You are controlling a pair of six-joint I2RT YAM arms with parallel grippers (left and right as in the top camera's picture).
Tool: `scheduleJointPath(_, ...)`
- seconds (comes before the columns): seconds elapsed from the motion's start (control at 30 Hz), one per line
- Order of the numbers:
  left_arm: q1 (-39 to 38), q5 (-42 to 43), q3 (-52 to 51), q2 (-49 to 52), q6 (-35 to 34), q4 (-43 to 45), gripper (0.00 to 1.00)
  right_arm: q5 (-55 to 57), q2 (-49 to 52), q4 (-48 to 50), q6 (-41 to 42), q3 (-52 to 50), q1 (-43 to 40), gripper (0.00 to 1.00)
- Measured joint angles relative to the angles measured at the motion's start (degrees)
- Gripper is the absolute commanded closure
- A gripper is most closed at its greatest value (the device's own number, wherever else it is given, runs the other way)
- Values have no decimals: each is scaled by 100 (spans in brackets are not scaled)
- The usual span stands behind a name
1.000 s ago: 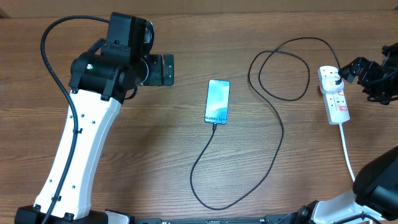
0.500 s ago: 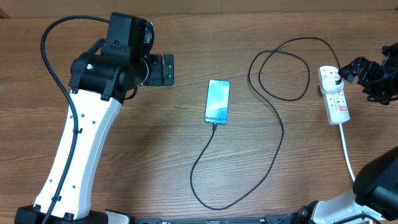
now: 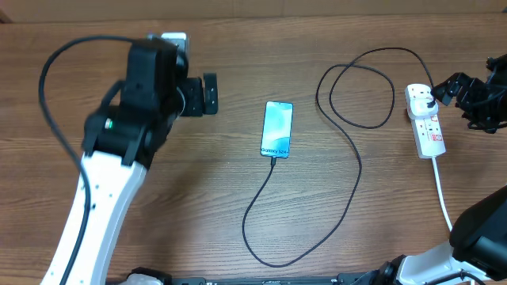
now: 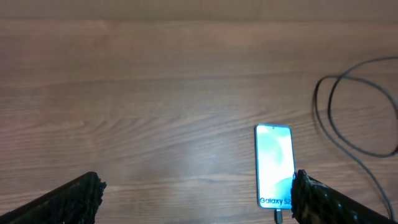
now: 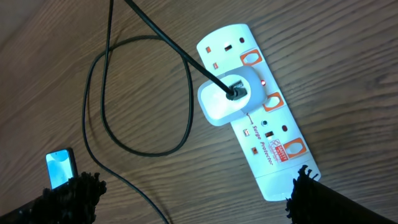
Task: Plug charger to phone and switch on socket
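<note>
1. Step in hand: the charger [image 5: 180, 47] runs from the lower edge of the phone [image 3: 277, 129] to a white adapter [image 5: 217, 102] seated in the socket [image 5: 273, 155], well right of the phone. A red lamp [image 5: 264, 81] glows beside the adapter, so switching appears done.
2. Next move, as judged: confirm the switch, then lift clear without snagging the cable.
3. Left hand [image 3: 211, 93], left of the phone: fingers spread wide, empty. Right hand [image 5: 198, 180], above the socket: likewise wide and empty.
4. Change: the left hand has turned a little, almost in place; all else on the worktop [image 3: 198, 206] is unmoved.
</note>
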Motion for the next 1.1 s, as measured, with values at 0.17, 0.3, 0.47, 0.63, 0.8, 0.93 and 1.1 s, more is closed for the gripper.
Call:
scheduleJointPath(0.17,0,-2,-1040,-809,42,861,0,2,0,2,0,0,0,0)
scheduleJointPath(0.3,0,-2,-1823,-1405,120,1416,0,0,0,2,2,0,0,0)
scheduleJointPath(0.47,2,0,-2634,-2131,127,2155,0,0,0,0,4,0,0,0)
scheduleJointPath(0.63,181,114,-3453,-2835,140,3187,0,0,0,0,2,0,0,0)
scheduleJointPath(0.8,544,503,-4358,-3436,153,4227,0,2,0,0,0,0,0,0)
scheduleJointPath(0.93,793,798,-5176,-3947,164,5018,0,2,0,2,2,0,0,0)
scheduleJointPath(1.1,879,935,-6146,-4621,168,5939,0,2,0,-2,0,0,0,0)
